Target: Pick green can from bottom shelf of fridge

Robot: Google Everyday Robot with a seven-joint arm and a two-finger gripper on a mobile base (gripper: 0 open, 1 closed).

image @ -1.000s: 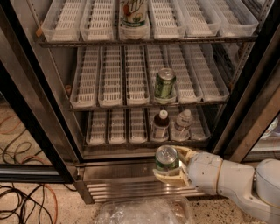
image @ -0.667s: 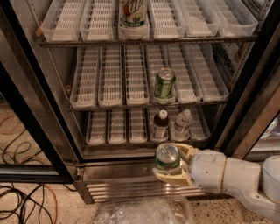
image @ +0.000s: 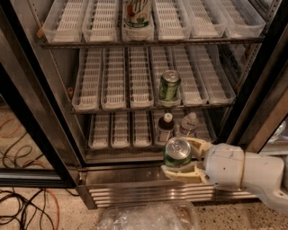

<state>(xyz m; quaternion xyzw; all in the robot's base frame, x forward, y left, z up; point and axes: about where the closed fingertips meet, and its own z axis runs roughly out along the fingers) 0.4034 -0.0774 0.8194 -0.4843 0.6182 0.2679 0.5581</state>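
One claw [image: 179, 156] shows in the camera view. It comes in from the right on a thick white arm [image: 243, 170], and the arm's far end is cut off by the frame edge. Its two cream fingers [image: 181, 173] pinch the green can [image: 176, 151], one above and one below. The lower part of the can is hidden behind the lower finger. The can's silver top faces the camera. It is held out in front of the fridge [image: 135, 176], over the steel sill and just off the bottom shelf [image: 119, 130].

Just behind and above the claw, on that shelf, stand a dark bottle [image: 165, 128] and a clear bottle [image: 188, 124]. Their bases are hidden by the can and the upper finger. Higher above the claw, a paler green can [image: 169, 86] stands on the middle rack. Far above it, a container [image: 137, 13] on the top rack is cut off by the frame, so I cannot tell what it is.

Left of the claw, white slotted trays line the shelf. Below and left, cables [image: 22, 207] lie on the floor. Below the claw sits crinkled clear plastic [image: 148, 218], too blurred to identify.
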